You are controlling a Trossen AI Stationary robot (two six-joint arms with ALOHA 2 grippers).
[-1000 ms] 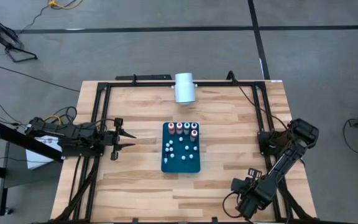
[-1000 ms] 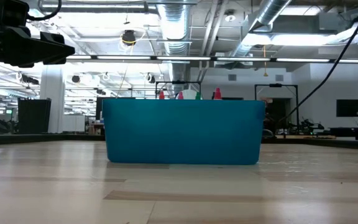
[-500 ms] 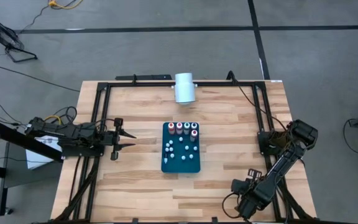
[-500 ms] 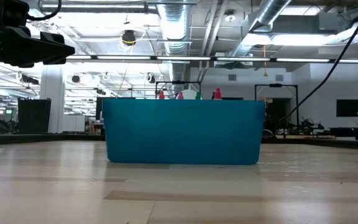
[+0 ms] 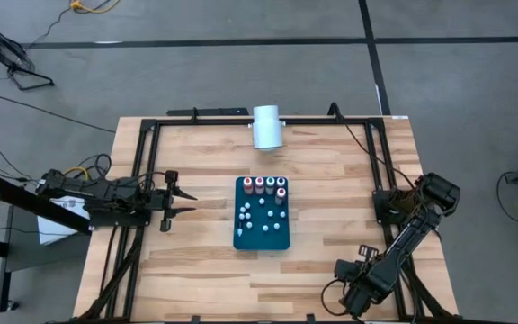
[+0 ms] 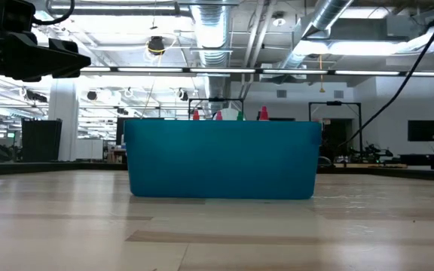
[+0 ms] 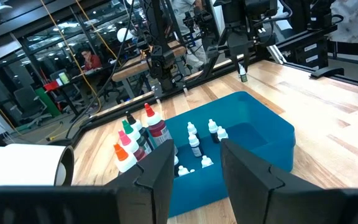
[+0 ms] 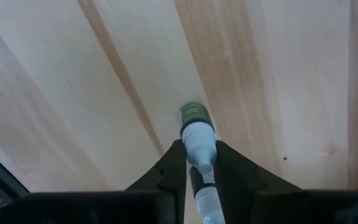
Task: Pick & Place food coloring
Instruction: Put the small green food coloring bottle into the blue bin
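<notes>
Right gripper (image 8: pixel 199 163) we see clamped on a green bottle (image 8: pixel 196 132) over the table's (image 5: pixel 331 171) near-right corner; left gripper (image 5: pixel 180 201) half-open.

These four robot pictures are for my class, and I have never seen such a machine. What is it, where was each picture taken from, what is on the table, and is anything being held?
It is a robot with two dark arms at a wooden table, each ending in a two-finger claw.

The overhead picture looks straight down. The left claw hangs open beside a teal tray in the middle. The tray holds the food coloring bottles: a row of taller ones with coloured bodies and several tiny whitish ones. A white cylinder lies at the far edge.

The table-level picture shows the tray's side, with bottle tips poking above it.

The left wrist camera looks past its own fingers into the tray.

The right wrist camera shows the right claw, down at the table's near right corner, shut on one small bottle with a green body and pale cap.
</notes>
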